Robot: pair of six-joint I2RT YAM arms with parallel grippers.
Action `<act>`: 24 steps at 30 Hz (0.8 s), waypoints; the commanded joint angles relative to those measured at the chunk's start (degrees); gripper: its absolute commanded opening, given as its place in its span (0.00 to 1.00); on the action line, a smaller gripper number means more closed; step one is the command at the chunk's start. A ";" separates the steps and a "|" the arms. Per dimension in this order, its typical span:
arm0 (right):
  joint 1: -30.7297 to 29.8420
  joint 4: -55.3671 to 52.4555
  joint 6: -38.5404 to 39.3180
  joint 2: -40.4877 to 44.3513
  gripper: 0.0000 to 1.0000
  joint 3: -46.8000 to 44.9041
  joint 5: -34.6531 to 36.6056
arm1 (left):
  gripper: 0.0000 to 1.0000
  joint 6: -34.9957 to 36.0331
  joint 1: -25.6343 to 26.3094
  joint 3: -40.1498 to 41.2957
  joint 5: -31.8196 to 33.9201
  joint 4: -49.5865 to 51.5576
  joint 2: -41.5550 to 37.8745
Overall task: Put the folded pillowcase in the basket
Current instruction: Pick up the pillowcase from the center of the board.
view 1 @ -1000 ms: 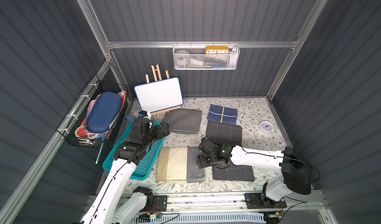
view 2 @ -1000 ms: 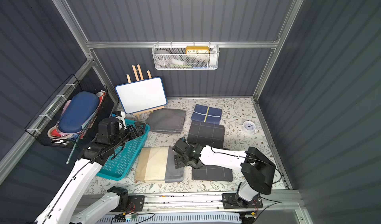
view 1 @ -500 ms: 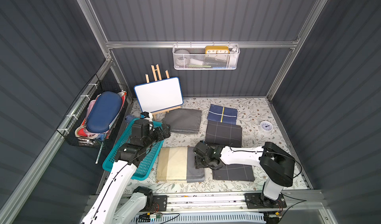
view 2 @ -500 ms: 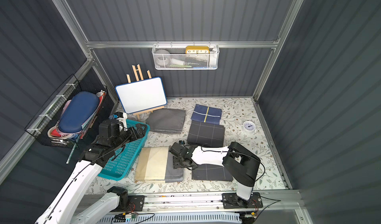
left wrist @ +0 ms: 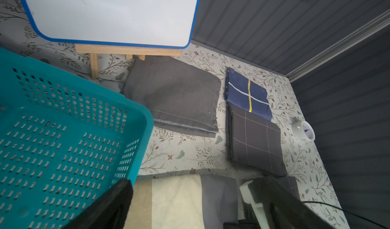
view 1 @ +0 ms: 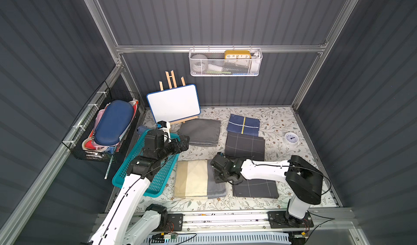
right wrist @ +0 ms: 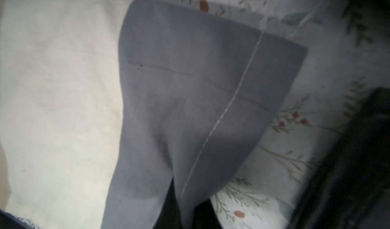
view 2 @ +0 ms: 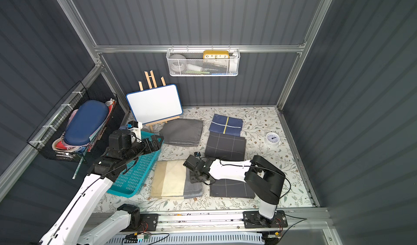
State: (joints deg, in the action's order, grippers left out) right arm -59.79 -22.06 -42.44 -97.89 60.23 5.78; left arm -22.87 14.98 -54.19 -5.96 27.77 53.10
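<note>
Snapping shut in the last sec, R gripper now clamps the grey edge of the cream/grey folded pillowcase, cloth puckered btwn jaws. Pillowcase lies on floral mat just beside teal basket. L gripper hangs wide apart over basket. Grasp likely made; lift next.

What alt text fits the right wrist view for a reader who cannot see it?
Close-up of a folded cream-and-grey fabric pillowcase, its grey band gathered into a ridge and pinched between the dark fingers of the right gripper. The leaf-and-flower printed tablecloth lies beneath, slightly blurred.
</note>
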 commanded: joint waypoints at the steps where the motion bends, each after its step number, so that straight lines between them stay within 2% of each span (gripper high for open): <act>1: -0.08 -6.11 11.53 8.58 0.00 3.24 4.04 | 1.00 3.27 0.05 0.44 -7.07 -3.18 -0.18; 5: -0.50 -13.44 23.29 16.48 0.00 7.75 6.31 | 1.00 4.94 0.05 1.86 -14.53 -6.63 -1.04; 7: -0.52 -16.83 29.76 19.55 0.00 9.97 5.21 | 1.00 5.74 0.05 3.39 -18.62 -9.35 -2.30; 10: -0.83 -22.69 35.90 22.26 0.00 13.62 6.06 | 1.00 6.75 0.05 5.47 -23.72 -13.78 -4.73; 14: -3.14 -29.90 41.35 24.71 0.00 18.41 10.34 | 1.00 8.49 0.05 7.02 -28.30 -18.39 -7.67; 19: -8.90 -39.05 47.94 25.40 0.00 25.84 16.08 | 1.00 10.46 0.11 9.75 -37.45 -24.05 -10.01; 24: -11.84 -45.90 52.05 24.54 0.00 34.38 17.08 | 1.00 12.33 0.13 10.96 -47.05 -26.17 -9.87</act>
State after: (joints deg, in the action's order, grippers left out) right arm -70.65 -62.26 5.28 -73.43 90.39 19.81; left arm -13.41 15.03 -43.97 -44.21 4.75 43.22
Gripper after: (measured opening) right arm 0.113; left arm 0.997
